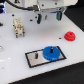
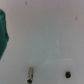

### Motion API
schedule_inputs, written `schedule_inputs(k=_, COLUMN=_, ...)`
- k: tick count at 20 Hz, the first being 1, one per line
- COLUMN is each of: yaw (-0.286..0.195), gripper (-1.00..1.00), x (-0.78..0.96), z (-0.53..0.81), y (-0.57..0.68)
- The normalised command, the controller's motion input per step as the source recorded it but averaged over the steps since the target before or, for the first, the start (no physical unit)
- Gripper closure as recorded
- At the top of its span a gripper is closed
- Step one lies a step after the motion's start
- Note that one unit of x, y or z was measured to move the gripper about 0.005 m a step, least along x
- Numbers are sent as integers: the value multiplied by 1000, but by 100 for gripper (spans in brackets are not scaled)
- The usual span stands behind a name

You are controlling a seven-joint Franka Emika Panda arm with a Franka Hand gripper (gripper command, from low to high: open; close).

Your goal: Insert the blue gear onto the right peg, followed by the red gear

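Fingers: spread wide apart in the exterior view; open and empty. Blue gear (image 1: 49,52): sits on the grey plate (image 1: 37,59), apparently seated over the right peg. Red gear (image 1: 70,36): loose on the white surface (image 1: 20,70), well apart, still to place. Left peg (image 1: 37,54): bare.

White desk (image 1: 15,57) carries all items. Beige blocky object (image 1: 19,27) stands far left in the exterior view; detail too blurred to identify. Small dark upright gripper finger at far centre, the other dark green finger to its right. Blue object (image 1: 1,23) cut off by the left edge. Wrist view: teal-green shape (image 2: 4,35) at frame edge, one short metallic pin (image 2: 30,74) and one small dark spot (image 2: 67,74) on the pale surface.
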Motion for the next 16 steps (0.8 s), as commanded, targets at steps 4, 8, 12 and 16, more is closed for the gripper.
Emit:
schedule_inputs(k=4, yaw=0, gripper=-100, x=341, z=150, y=186)
schedule_inputs(k=8, yaw=0, gripper=-100, x=505, z=258, y=269)
schedule_inputs(k=12, yaw=0, gripper=-100, x=453, z=245, y=359)
schedule_inputs(k=16, yaw=0, gripper=-100, x=549, z=224, y=439)
